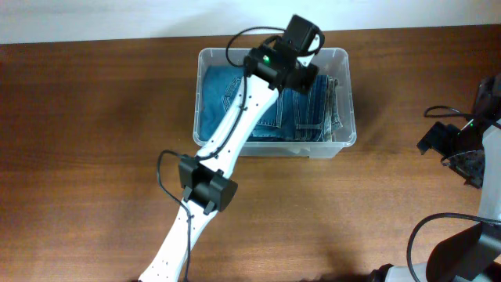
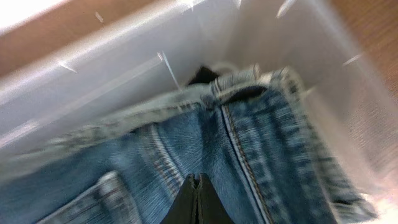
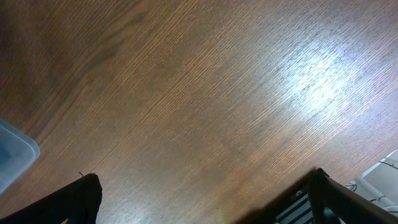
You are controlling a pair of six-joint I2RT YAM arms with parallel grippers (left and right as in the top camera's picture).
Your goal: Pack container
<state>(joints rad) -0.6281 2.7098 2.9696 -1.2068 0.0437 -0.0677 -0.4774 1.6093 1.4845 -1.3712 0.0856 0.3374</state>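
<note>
The clear plastic container [image 1: 344, 59] stands at the far middle of the table with folded blue jeans [image 1: 223, 102] inside. The jeans also fill the left wrist view [image 2: 261, 143], with the container's wall [image 2: 93, 87] behind them. My left gripper [image 2: 197, 180] is shut, its fingertips pressed together with nothing between them, just above the denim inside the container; from overhead the arm [image 1: 286, 59] hides it. My right gripper [image 3: 205, 193] is open and empty above bare wood at the table's right edge [image 1: 462, 149]. A corner of the container shows in the right wrist view [image 3: 13, 155].
The brown wooden table [image 1: 94, 141] surrounds the container. The left arm's link and cable [image 1: 205, 184] cross the table from the front edge to the container.
</note>
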